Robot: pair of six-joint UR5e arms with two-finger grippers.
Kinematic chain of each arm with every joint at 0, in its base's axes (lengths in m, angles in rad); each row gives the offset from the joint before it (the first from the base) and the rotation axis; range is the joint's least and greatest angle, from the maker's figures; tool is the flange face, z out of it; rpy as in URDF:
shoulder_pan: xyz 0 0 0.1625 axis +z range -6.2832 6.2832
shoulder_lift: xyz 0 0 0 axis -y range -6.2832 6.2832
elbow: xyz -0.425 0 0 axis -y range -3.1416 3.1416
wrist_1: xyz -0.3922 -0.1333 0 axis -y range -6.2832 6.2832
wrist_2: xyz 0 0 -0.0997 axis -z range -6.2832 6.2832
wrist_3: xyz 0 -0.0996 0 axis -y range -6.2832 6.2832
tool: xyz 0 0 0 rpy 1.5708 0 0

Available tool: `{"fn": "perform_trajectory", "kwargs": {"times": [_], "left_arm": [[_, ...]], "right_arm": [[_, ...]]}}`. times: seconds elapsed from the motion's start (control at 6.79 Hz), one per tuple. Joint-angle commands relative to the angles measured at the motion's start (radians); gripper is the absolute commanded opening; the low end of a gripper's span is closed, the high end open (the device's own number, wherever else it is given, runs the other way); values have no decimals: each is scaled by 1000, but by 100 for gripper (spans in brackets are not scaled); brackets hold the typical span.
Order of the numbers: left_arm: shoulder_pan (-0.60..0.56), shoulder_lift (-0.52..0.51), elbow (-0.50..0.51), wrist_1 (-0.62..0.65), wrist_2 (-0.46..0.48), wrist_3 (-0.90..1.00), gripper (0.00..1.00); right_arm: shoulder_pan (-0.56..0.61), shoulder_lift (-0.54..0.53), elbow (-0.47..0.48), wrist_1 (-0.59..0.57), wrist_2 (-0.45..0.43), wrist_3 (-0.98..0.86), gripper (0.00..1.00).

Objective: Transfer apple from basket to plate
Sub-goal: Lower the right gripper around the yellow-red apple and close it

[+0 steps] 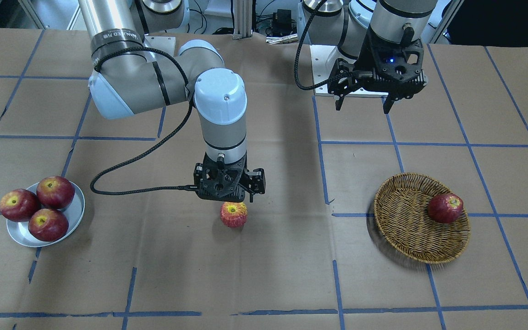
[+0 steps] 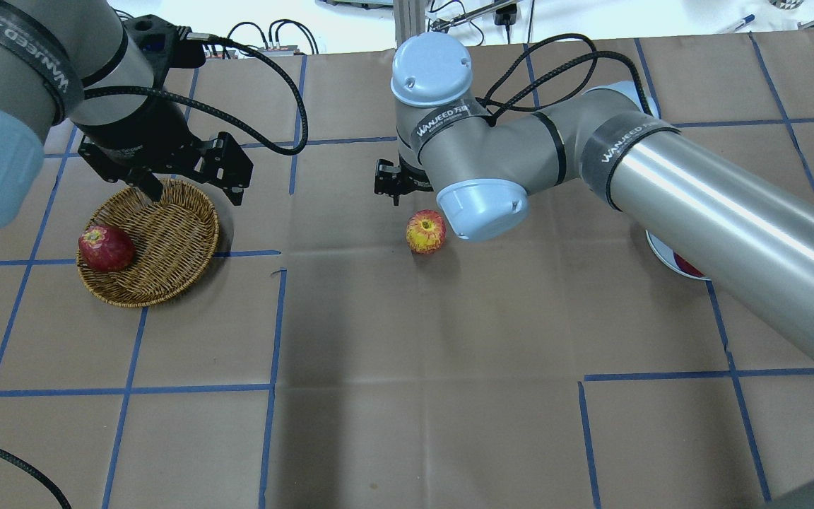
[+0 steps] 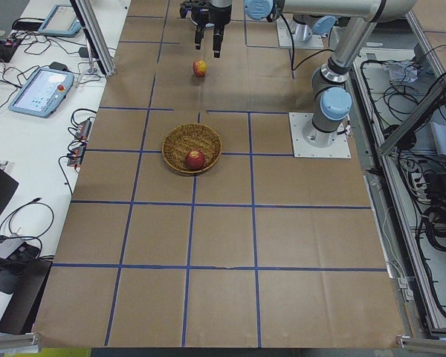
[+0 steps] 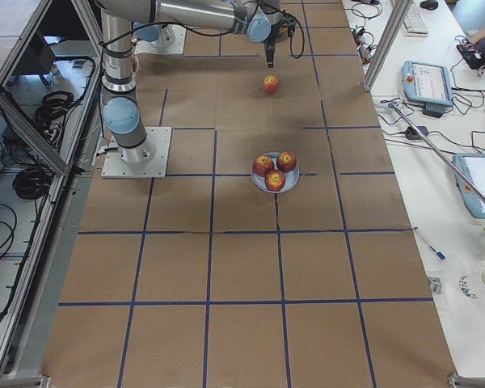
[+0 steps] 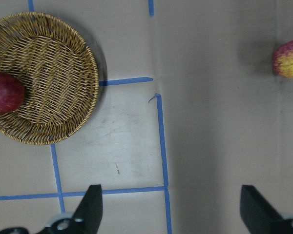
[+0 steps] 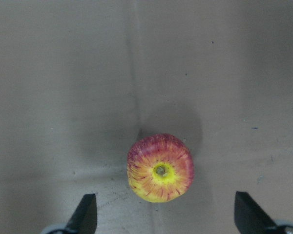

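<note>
The pinkish-red, yellow-streaked apple [image 1: 233, 214] stands upright on the bare table, between the basket and the plate. It also shows in the overhead view [image 2: 426, 231] and the right wrist view [image 6: 160, 167]. My right gripper [image 1: 233, 198] hovers just above it, open and empty, its fingers [image 6: 85, 217] wide apart on either side. The wicker basket [image 1: 401, 220] holds one dark red apple [image 1: 446, 208]. My left gripper [image 1: 365, 107] is open and empty, high above the bare table beside the basket. The metal plate [image 1: 77, 211] holds three dark red apples.
The three dark apples [image 1: 39, 206] fill most of the plate. In the overhead view my right arm hides nearly all of the plate [image 2: 661, 256]. Blue tape lines grid the brown table. Cables and tablets lie beyond the table's edges.
</note>
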Motion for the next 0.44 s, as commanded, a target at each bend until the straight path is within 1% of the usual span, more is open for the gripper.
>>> {"fn": "perform_trajectory", "kwargs": {"times": [0.0,0.29], "left_arm": [[-1,1,-1,-1,0,1,99],[-2,2,-2,-1,3,1,99]], "right_arm": [[5,70,38,-97,-2,-17,100],[0,87,86,-173,-1,-20,100]]}}
